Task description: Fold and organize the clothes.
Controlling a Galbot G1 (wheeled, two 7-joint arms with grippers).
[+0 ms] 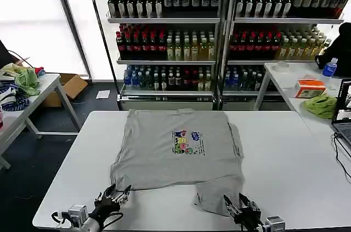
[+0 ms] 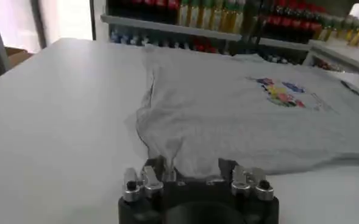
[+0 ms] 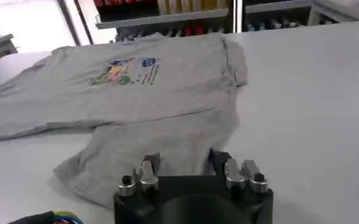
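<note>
On white table (image 1: pixel 285 150) — grey shirt (image 1: pixel 175 150), collar pointing away.

Shirt (image 1: pixel 178 152) lies at table (image 1: pixel 285 160) centre. Left gripper (image 1: pixel 112 197) at shirt's 7 o'clock corner; right gripper (image 1: pixel 241 210) at its 5 o'clock. Bottle shelves (image 1: pixel 219 29) at 12 o'clock.

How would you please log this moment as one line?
light grey short-sleeved shirt: flat, print up | left gripper: open, near edge | right gripper: open, near edge | white table
</note>
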